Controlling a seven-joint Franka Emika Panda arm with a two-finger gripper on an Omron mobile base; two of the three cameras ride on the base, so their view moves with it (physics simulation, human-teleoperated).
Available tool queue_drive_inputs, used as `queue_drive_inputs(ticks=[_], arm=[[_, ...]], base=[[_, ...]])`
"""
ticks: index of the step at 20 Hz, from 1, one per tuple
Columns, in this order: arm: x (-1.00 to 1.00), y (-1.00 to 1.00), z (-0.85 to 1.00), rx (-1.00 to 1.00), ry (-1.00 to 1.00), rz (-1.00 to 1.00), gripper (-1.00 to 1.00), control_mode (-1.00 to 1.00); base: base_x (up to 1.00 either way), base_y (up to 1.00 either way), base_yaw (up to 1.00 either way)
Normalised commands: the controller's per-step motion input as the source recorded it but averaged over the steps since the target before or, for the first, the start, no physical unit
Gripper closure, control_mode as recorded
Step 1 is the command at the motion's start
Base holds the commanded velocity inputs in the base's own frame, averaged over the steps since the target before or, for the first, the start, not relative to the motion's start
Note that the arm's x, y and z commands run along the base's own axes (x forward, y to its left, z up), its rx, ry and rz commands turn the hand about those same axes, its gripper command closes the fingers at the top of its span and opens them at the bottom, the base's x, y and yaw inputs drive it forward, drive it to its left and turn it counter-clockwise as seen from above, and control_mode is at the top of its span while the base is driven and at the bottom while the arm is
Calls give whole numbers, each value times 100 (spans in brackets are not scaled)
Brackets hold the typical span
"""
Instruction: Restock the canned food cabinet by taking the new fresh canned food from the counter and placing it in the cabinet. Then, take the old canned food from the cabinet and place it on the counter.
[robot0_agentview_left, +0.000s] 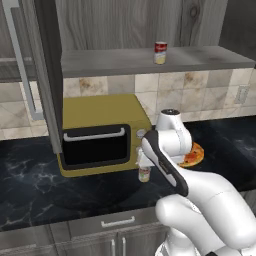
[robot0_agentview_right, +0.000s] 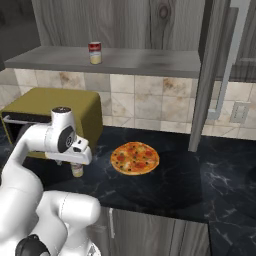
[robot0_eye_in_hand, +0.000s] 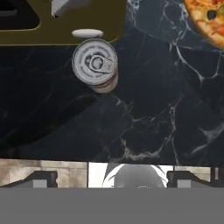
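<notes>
A: Report the location of the new fresh canned food (robot0_eye_in_hand: 95, 64).

B: It stands upright on the counter (robot0_agentview_left: 35, 185), just in front of the yellow microwave (robot0_agentview_left: 102, 132) at its right-hand corner. From the hand view its silver lid and pull tab face the camera. In the left base view only its lower part (robot0_agentview_left: 144, 173) shows below the arm; the right base view shows the same (robot0_agentview_right: 77, 170).

A: Gripper position?

B: The gripper (robot0_agentview_right: 76, 161) hangs over the counter, short of that can on the robot's side, pointing down. The wrist hides the fingers in both base views. In the hand view the two finger tips (robot0_eye_in_hand: 41, 179) sit far apart at the bottom edge, so the jaws stand wide open and grasp nothing.

A: Is the can between the fingers?

B: No. It lies ahead of the tips, apart from them.

A: Location of the old canned food?

B: It stands upright on the shelf board of the cabinet (robot0_agentview_left: 150, 60), red half uppermost (robot0_agentview_left: 160, 52), (robot0_agentview_right: 95, 52). The cabinet door (robot0_agentview_left: 47, 75) is swung open.

A: Other items?

B: A pizza (robot0_agentview_right: 135, 158) lies flat on the counter, right of the can and well apart from it.
</notes>
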Motion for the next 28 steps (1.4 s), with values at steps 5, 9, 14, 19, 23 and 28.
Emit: queue_drive_inputs(ticks=[5,9,14,19,23,28], arm=[[16,10,-46,0,7,0,-100,-100],[35,20,-43,-1,1,0,-100,-100],[41,11,-27,-3,0,0,-100,-100],[37,9,-13,-5,0,0,-100,-100],[28,0,-6,-4,-2,0,-100,-100],[19,0,-2,-5,-6,0,-100,-100]], base=[[0,0,0],[0,0,0],[0,0,0],[0,0,0],[0,0,0],[0,0,0]])
